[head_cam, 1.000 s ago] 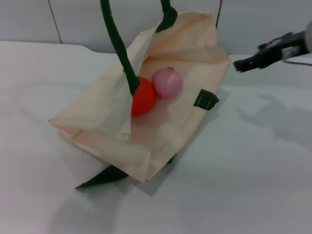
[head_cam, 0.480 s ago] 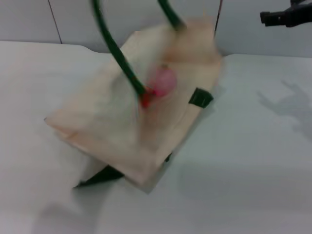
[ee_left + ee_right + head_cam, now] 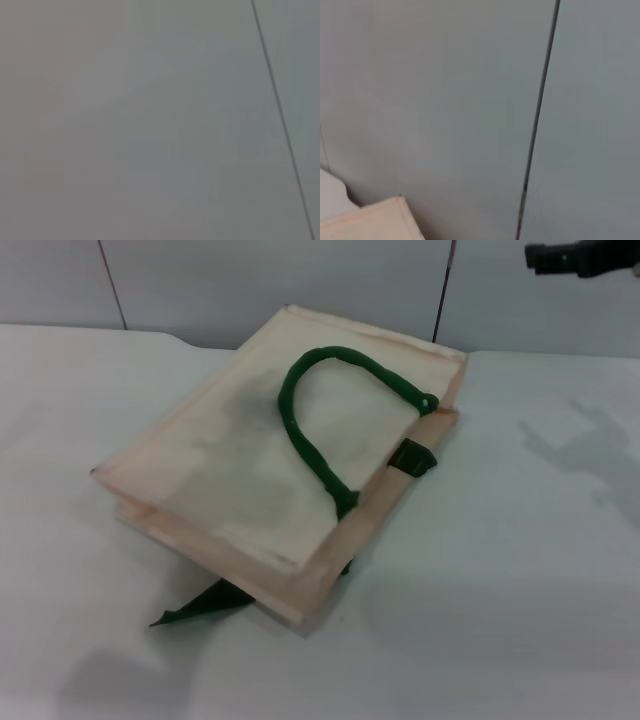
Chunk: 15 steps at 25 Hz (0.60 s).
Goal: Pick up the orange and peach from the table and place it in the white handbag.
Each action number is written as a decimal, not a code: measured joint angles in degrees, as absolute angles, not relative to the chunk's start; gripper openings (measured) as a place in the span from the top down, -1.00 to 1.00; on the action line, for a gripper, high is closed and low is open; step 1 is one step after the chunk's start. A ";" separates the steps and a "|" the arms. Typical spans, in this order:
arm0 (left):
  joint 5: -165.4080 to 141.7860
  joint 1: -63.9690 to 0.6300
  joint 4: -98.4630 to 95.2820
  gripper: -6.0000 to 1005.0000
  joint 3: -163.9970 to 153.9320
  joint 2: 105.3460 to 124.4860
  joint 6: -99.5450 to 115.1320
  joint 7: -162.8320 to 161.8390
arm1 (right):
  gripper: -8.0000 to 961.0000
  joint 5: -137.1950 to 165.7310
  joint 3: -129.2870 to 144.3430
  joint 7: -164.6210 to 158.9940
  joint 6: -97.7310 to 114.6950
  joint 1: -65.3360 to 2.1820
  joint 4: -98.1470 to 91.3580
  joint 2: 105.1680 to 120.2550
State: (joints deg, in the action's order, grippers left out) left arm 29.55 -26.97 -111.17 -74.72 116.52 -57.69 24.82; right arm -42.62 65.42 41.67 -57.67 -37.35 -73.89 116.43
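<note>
Neither fruit is visible; the white handbag (image 3: 280, 480) lies flat and closed on the bench (image 3: 520, 620), well below and left of the right end effector (image 3: 545, 256), whose fingers are wide open. Risk: unsecured fruit may roll out if the bag is nudged. One second ago the bag stood open, showing both fruits

no readable text, labels or numbers anywhere.

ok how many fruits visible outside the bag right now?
0. None on the table around the white handbag, which lies flat and closed; any fruit inside it would be hidden.
</note>
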 joint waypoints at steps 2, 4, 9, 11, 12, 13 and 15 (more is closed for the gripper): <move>29.54 -25.00 -110.34 -0.12 -76.11 116.58 -52.74 24.78 | -0.84 -45.08 66.09 42.56 -55.98 -36.57 -74.10 116.44; 29.76 -22.34 -109.37 -0.35 -77.78 116.66 -46.14 24.61 | -0.84 -48.83 66.25 44.78 -53.91 -35.61 -74.16 116.44; 32.04 -17.94 -105.40 -0.40 -81.33 116.74 -32.67 24.41 | -0.84 -60.50 66.54 55.02 -46.55 -32.29 -74.31 116.43; 32.41 -17.52 -103.67 -0.40 -82.22 116.74 -29.71 24.41 | -0.84 -66.81 67.14 61.37 -43.11 -30.71 -74.24 116.50; 32.47 -17.43 -102.93 -0.40 -82.61 116.74 -28.64 24.41 | -0.84 -70.16 67.45 64.75 -41.65 -29.98 -74.09 116.54; 32.46 -17.31 -102.20 -0.40 -83.04 116.73 -27.67 24.41 | -0.84 -73.99 67.88 68.38 -40.12 -29.25 -73.89 116.58; 32.38 -17.06 -101.55 -0.39 -83.41 116.73 -26.42 24.43 | -0.84 -81.08 68.69 75.68 -37.51 -28.26 -72.95 116.56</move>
State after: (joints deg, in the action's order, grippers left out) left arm 32.38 -17.06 -101.55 -83.41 116.73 -26.42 24.43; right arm -81.08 68.69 75.68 -37.51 -28.26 -72.95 116.56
